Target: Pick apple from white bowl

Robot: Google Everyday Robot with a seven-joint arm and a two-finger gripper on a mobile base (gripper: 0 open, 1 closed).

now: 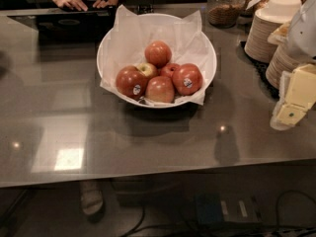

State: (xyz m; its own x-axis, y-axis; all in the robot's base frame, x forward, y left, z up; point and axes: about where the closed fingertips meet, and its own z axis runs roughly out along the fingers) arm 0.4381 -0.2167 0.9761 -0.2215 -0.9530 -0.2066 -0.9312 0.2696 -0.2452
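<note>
The white bowl [206, 52], lined with crinkled white paper, stands at the middle of the grey counter. It holds several apples. The apple [187, 78], evenly red with a pale oval sticker, lies at the bowl's front right. A darker red stickered apple [131, 82] lies at the front left, with a small yellow-green apple [147, 70] behind it. My gripper [292, 102], with pale yellow fingers under a white arm, hangs at the right edge of the view. It is well to the right of the bowl, above the counter, and holds nothing.
Stacks of beige paper plates [269, 31] stand at the back right, close behind my gripper. A glass jar [225, 6] is behind the bowl. A person's hands [74, 2] rest at the far edge. The counter's front edge [158, 174] runs below.
</note>
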